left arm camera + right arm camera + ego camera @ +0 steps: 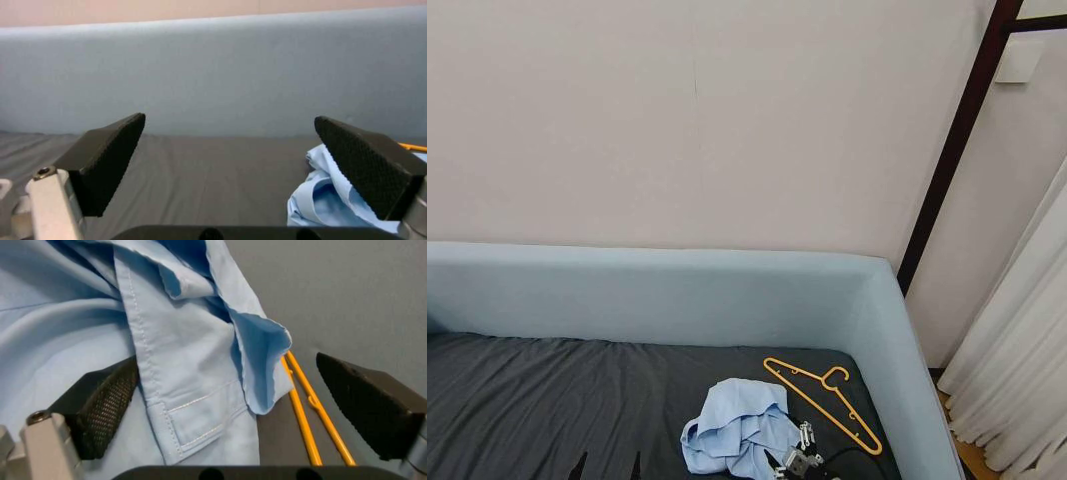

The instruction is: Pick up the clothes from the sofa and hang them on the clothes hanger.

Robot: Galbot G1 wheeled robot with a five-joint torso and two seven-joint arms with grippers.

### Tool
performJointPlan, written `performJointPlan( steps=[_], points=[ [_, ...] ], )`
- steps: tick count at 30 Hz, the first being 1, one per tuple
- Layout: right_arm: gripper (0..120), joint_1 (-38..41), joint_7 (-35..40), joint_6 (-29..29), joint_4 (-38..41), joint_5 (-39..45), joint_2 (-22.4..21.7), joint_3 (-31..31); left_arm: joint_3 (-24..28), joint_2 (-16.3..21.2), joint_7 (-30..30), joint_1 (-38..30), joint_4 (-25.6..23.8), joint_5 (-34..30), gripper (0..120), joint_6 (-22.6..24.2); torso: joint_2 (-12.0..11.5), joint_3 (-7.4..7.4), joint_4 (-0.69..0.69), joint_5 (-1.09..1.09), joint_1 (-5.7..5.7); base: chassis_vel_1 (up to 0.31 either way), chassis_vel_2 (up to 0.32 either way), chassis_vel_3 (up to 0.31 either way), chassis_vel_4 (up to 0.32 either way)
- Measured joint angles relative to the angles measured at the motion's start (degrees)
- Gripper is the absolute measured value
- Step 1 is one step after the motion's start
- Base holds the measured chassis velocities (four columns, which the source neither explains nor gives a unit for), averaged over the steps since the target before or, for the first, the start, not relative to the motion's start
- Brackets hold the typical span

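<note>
A crumpled light blue shirt (737, 425) lies on the sofa's dark grey seat (547, 400), near its right end. An orange hanger (822, 398) lies flat just to the right of it. My right gripper (799, 460) hangs over the shirt's right edge. The right wrist view shows this gripper (230, 395) open, the shirt (180, 370) spread between its fingers and the hanger (308, 412) beside the cloth. My left gripper (607, 468) hovers open over bare seat to the left; from the left wrist, the gripper (230, 150) has the shirt (327, 200) off to one side.
The pale blue sofa back (647, 295) and right armrest (917, 400) wall in the seat. A dark rack pole (947, 160) leans up the wall behind the armrest. White curtains (1022, 360) hang at the far right.
</note>
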Motion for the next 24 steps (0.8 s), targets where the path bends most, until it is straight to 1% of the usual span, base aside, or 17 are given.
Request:
performJointPlan(
  steps=[3, 4, 7, 8, 11, 12, 13, 16, 17, 20, 21, 22, 24],
  points=[
    [86, 0.4, 0.46, -0.45, -0.81, -0.41, 0.32, -0.64, -0.05, -0.12, -0.1, -0.22, 0.31, -0.15, 100, -0.07, 0.0, 0.0, 0.0, 0.0, 0.0, 0.0, 0.0, 0.0, 0.0],
    [86, 0.4, 0.46, -0.45, -0.81, -0.41, 0.32, -0.64, -0.05, -0.12, -0.1, -0.22, 0.31, -0.15, 100, -0.07, 0.0, 0.0, 0.0, 0.0, 0.0, 0.0, 0.0, 0.0, 0.0],
    [71, 0.46, 1.52, -0.58, -1.06, -0.26, 0.91, -0.9, -0.06, -0.25, -0.16, -0.37, 0.51, -0.24, 100, -0.2, 0.0, 0.0, 0.0, 0.02, 0.0, 0.0, 0.0, 0.0, 0.0],
    [71, 0.46, 1.52, -0.58, -1.06, -0.26, 0.91, -0.9, -0.06, -0.25, -0.16, -0.37, 0.51, -0.24, 100, -0.2, 0.0, 0.0, 0.0, 0.02, 0.0, 0.0, 0.0, 0.0, 0.0],
    [57, 0.5, 2.1, -0.58, -0.47, -0.02, 0.9, -1.19, 0.0, -0.28, -0.16, -0.53, 0.67, -0.26, 100, -0.29, 0.0, 0.0, 0.0, 0.01, 0.0, 0.0, 0.0, 0.0, 0.0],
    [57, 0.5, 2.1, -0.58, -0.47, -0.02, 0.9, -1.19, 0.0, -0.28, -0.16, -0.53, 0.67, -0.26, 100, -0.29, 0.0, 0.0, 0.0, 0.01, 0.0, 0.0, 0.0, 0.0, 0.0],
    [51, 0.62, 2.24, -0.5, -0.45, 0.0, 0.9, -1.31, 0.01, -0.3, -0.16, -0.61, 0.71, -0.27, 100, -0.3, 0.0, 0.0, 0.0, 0.01, 0.0, 0.0, 0.0, 0.0, 0.0],
    [38, 0.98, 2.49, -0.21, -0.44, 0.02, 0.99, -1.48, 0.04, -0.33, -0.16, -0.68, 0.71, -0.27, 99, -0.33, 0.0, 0.0, 0.0, 0.01, 0.0, 0.0, 0.0, 0.0, 0.0],
    [38, 0.98, 2.49, -0.21, -0.44, 0.02, 0.99, -1.48, 0.04, -0.33, -0.16, -0.68, 0.71, -0.27, 99, -0.33, 0.0, 0.0, 0.0, 0.01, 0.0, 0.0, 0.0, 0.0, 0.0],
    [25, 1.07, 2.72, -0.08, -0.4, 0.33, 1.16, -1.43, 0.09, -0.43, -0.16, -0.67, 0.83, -0.27, 99, -0.41, 0.0, 0.0, -0.01, 0.01, 0.0, 0.0, 0.0, 0.0, 0.0],
    [21, 1.11, 2.83, -0.02, -0.39, 0.43, 1.19, -1.43, 0.1, -0.48, -0.17, -0.65, 0.96, -0.28, 99, -0.45, 0.0, 0.0, 0.0, 0.01, 0.0, 0.0, 0.0, 0.0, 0.0],
    [21, 1.11, 2.83, -0.02, -0.39, 0.43, 1.19, -1.43, 0.1, -0.48, -0.17, -0.65, 0.96, -0.28, 99, -0.45, 0.0, 0.0, 0.0, 0.01, 0.0, 0.0, 0.0, 0.0, 0.0],
    [12, 1.15, 2.88, 0.16, -0.39, 0.37, 1.07, -1.68, 0.17, -0.54, -0.18, -0.62, 1.23, -0.27, 99, -0.52, 0.0, 0.0, 0.0, 0.01, 0.0, 0.0, 0.0, 0.0, 0.0]
  ],
)
